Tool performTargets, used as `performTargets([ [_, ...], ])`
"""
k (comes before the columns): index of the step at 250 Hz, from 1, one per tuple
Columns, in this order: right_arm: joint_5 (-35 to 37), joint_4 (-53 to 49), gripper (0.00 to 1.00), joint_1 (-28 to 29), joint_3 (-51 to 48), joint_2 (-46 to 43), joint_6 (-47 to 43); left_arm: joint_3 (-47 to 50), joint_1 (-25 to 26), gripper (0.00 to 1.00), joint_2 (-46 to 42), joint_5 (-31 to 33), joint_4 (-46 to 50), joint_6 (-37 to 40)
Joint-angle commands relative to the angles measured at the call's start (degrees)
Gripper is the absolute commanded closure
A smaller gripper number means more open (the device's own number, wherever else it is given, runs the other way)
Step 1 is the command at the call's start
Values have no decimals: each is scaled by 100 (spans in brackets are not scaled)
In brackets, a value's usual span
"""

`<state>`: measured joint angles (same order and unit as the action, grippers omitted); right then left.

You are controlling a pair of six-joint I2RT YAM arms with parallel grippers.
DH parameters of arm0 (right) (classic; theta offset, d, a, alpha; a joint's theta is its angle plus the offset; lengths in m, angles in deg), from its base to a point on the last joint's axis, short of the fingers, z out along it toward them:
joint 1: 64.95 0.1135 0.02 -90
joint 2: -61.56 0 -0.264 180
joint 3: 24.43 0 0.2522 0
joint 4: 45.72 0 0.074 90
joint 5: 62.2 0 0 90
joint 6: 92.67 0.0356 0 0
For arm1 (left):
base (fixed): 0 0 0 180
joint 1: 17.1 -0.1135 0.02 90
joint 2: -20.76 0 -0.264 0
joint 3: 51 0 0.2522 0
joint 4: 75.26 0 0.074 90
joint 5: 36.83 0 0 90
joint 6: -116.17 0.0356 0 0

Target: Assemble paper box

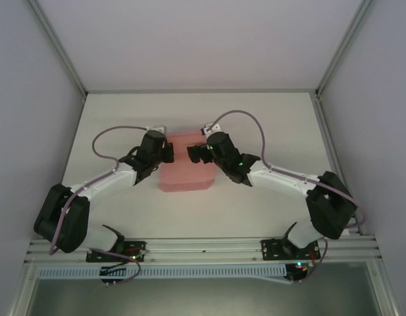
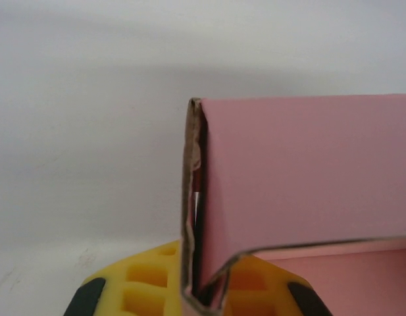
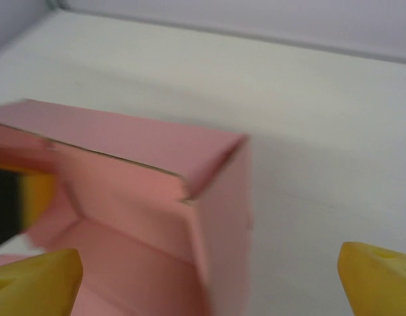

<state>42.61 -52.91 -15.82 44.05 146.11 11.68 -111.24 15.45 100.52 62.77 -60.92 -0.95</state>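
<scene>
Jaws of the left gripper [image 2: 201,299] pinch a folded wall of the one paper box [image 1: 184,174]. The right gripper [image 3: 206,280] gapes wide, a box corner between its fingers. The box is thin, creased pink card, mid-table [image 1: 268,125] between the two arms. The yellow pads [image 2: 147,280] are waffled.

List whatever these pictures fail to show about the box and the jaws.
Top external: both side edges of the paper box lie under the left gripper and right gripper.
Left wrist: whether the left jaws pinch the box wall is cut off by the bottom edge.
Right wrist: the box's corner seam is blurred, and its floor runs off the bottom edge.
</scene>
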Motion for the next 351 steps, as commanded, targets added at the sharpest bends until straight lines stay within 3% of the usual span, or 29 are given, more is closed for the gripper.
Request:
performTargets([
  [1,-436,600,0,-31,-405,-683,387,-518,-23,100,116,-358,181,982],
  [19,-189,400,0,-130,-638,-1094,714,-999,-48,100,368,-787,763,1828],
  [67,-4,-1240,0,-867,-916,-2031,1778,-2097,-45,100,1084,-1136,2081,3939],
  [94,97,-2105,0,-1191,-1065,-2531,1898,-2494,227,100,1262,-918,2893,5371],
  [147,54,-3007,0,-1610,-1519,-3267,2203,-3806,522,100,1953,-793,4915,7017],
  [207,105,-3357,0,-1738,-1884,-3701,2298,-4523,1208,100,3222,892,5236,7541],
  [275,31,-3426,0,-1786,-2106,-3867,2405,-5667,1553,98,4645,1307,5149,7497],
  [313,4,-3395,0,-1801,-2228,-3876,2402,-6029,1579,65,4887,1107,5113,7378],
  [351,-176,-3214,0,-1801,-2215,-3861,2177,-5992,1585,45,4442,685,4994,7416],
])
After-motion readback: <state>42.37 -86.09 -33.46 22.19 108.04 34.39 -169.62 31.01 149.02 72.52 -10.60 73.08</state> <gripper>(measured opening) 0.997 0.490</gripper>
